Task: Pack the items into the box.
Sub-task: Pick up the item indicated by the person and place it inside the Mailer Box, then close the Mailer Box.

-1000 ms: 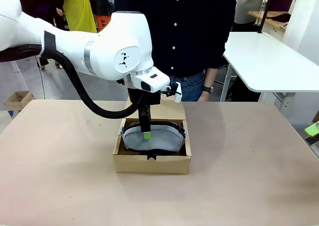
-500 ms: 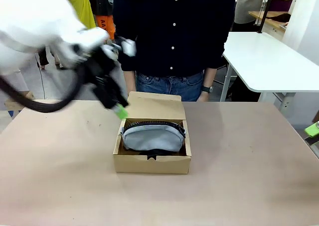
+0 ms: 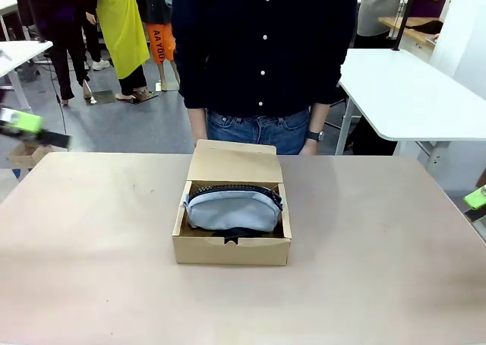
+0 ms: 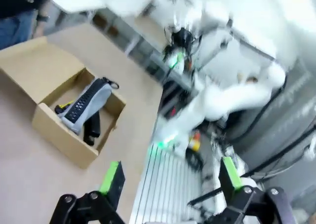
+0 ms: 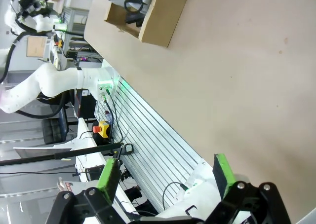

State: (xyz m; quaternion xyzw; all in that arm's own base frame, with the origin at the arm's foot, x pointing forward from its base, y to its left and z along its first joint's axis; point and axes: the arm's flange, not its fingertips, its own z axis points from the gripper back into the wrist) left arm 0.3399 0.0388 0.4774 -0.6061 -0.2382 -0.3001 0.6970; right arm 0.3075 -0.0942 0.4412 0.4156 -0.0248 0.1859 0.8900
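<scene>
The box (image 3: 231, 251) sits in the middle of the counter (image 3: 380, 246), its lid flap (image 3: 234, 163) open and leaning toward the far side. Inside lies the pouch (image 3: 231, 210), zipper edge toward the far wall. In the left wrist view we see the utility knife (image 4: 63, 107) peeking out on the pouch's far side and the black tool (image 4: 93, 128) lying along its near side. We count three items, all inside the one box: one pouch, one knife, one black tool. Nothing else of the task lies loose on the counter. A second ago the left arm stood over the box with its fingers down at the pouch. Now it has swung away to the far left edge of the counter, and the left gripper (image 4: 170, 174) is spread wide and empty. The pouch has stayed where it was set, so we judge the packing done or nearly so, with only the flap perhaps left to fold down. The right gripper (image 5: 166, 174) is also spread and empty, waiting off the right edge of the counter, well apart from the box. One person (image 3: 266, 56) stands at the far side, just behind the flap, hands down at the sides.
</scene>
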